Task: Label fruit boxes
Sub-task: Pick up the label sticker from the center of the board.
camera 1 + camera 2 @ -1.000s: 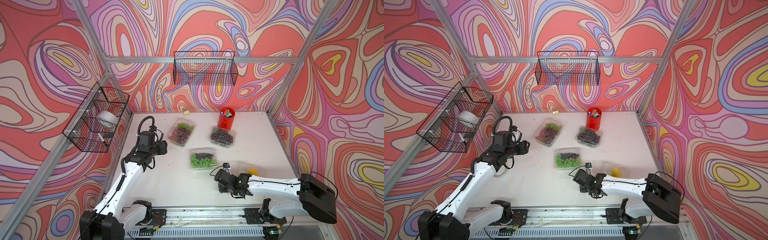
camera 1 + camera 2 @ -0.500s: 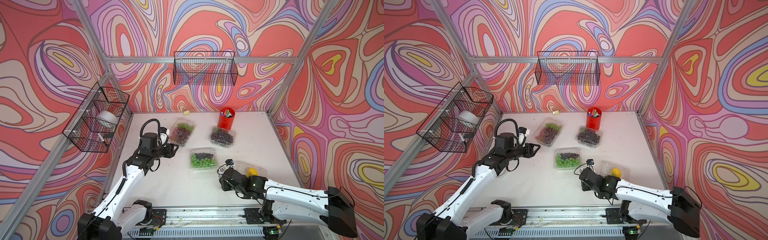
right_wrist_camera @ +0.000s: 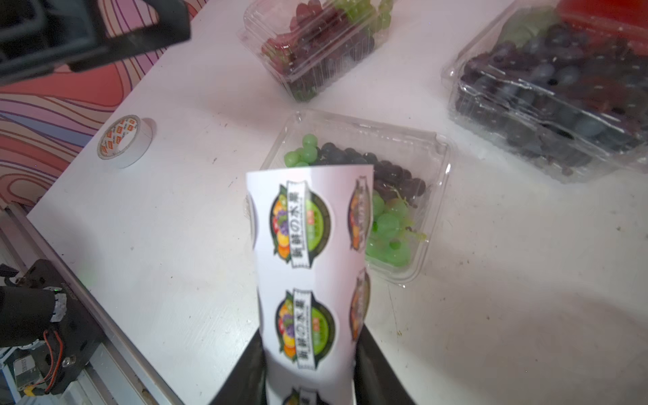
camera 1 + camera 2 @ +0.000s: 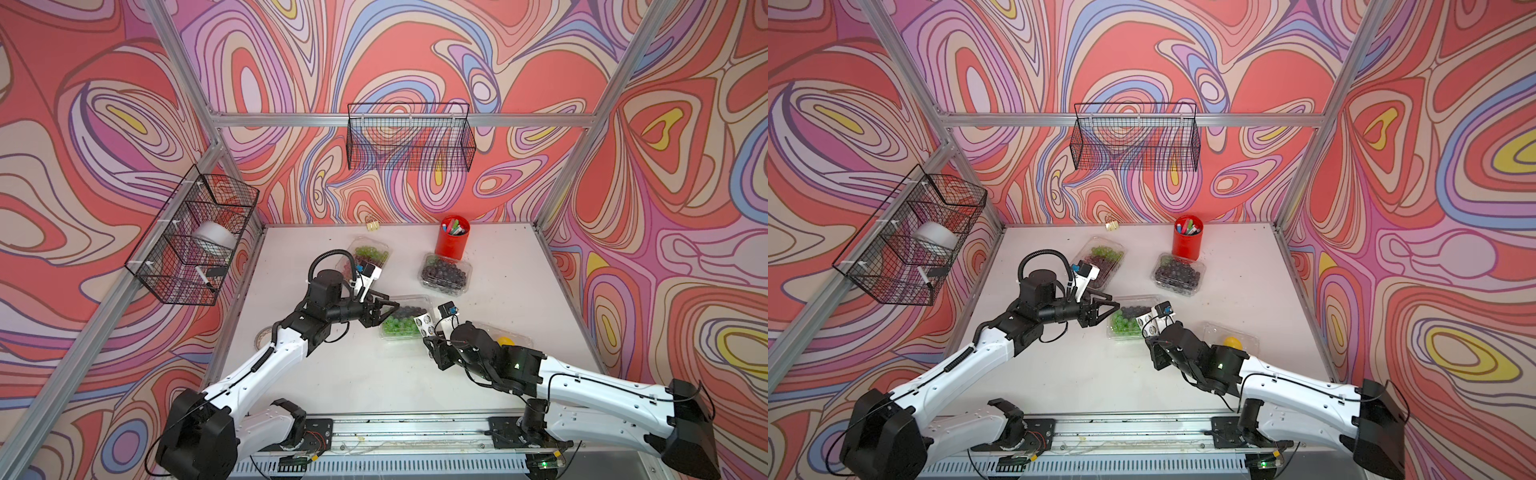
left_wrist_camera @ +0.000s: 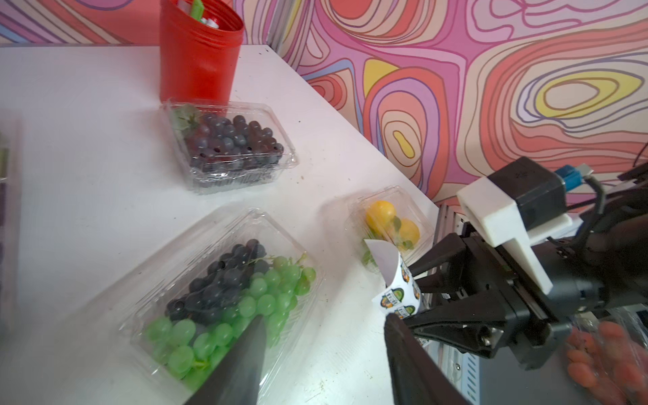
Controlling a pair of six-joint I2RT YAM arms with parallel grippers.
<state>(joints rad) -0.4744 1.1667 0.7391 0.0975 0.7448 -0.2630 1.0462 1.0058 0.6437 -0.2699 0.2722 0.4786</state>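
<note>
We stretch our left arm (image 4: pixel 266 361) inward, well above the table, and the left gripper (image 5: pixel 324 317) stands open with nothing inside. Our right arm (image 4: pixel 602 386) points toward it, the right gripper (image 3: pixel 310 333) pinched on a curled sheet (image 3: pixel 301 224).

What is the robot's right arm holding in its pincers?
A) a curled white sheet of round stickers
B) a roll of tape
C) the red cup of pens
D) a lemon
A: the right wrist view shows the right gripper closed on the sticker sheet, which curls up in front of the box of green and dark grapes.
</note>
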